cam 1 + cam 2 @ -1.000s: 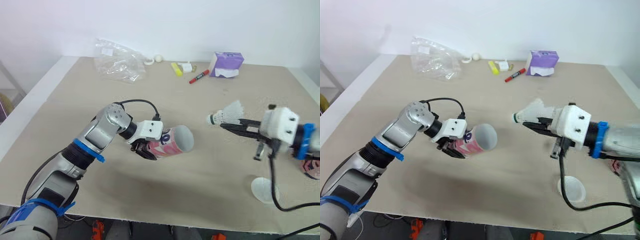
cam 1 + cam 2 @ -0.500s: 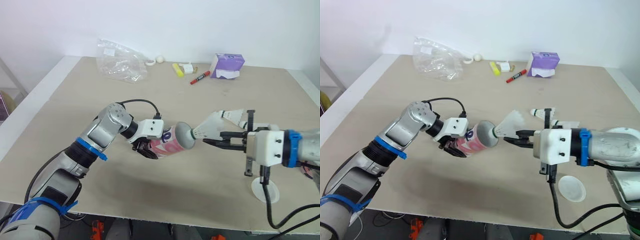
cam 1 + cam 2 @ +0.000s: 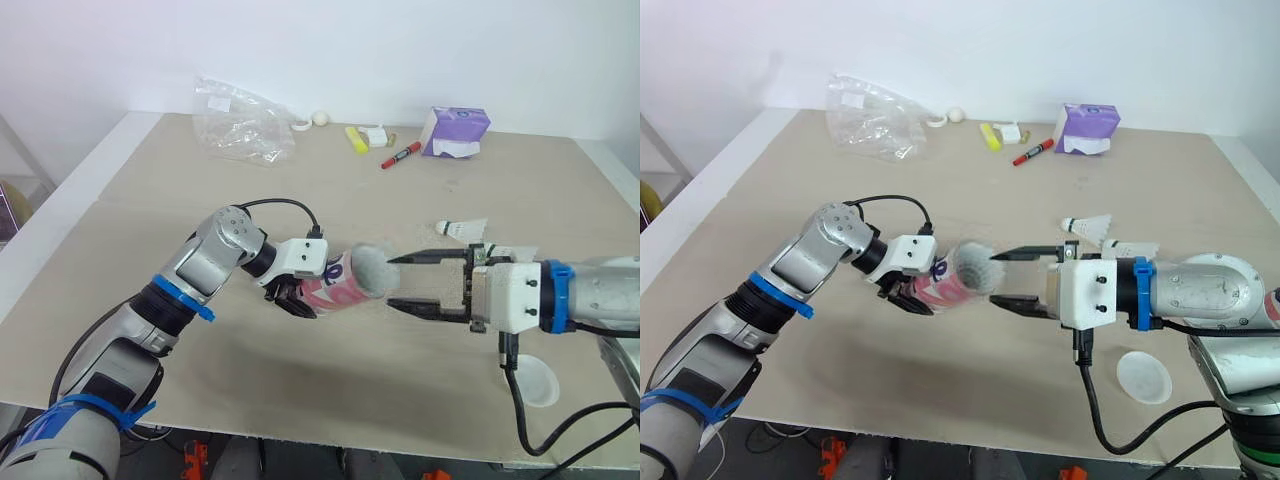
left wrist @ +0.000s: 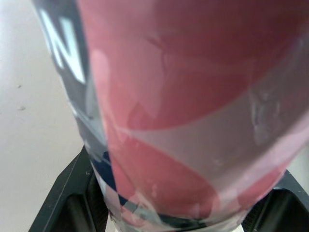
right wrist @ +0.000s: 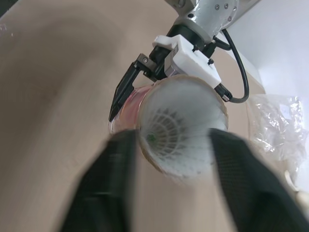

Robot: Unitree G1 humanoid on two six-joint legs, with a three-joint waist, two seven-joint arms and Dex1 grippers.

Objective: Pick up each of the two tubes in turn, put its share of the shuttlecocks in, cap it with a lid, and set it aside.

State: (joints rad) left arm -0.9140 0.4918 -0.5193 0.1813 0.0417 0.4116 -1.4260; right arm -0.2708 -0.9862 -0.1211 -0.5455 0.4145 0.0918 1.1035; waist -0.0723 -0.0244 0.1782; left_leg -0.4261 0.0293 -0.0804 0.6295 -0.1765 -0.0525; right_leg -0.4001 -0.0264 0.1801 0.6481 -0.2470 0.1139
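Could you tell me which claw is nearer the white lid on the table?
The right. The right claw, open at the mouth of the tube, has the lid near its wrist; the left claw, gripping the tube, lies farther away.

I held the pink tube (image 3: 335, 285) sideways, a white shuttlecock (image 5: 176, 128) seated in its mouth; a spare shuttlecock (image 3: 460, 229) and lid (image 3: 1145, 378) lay nearby.
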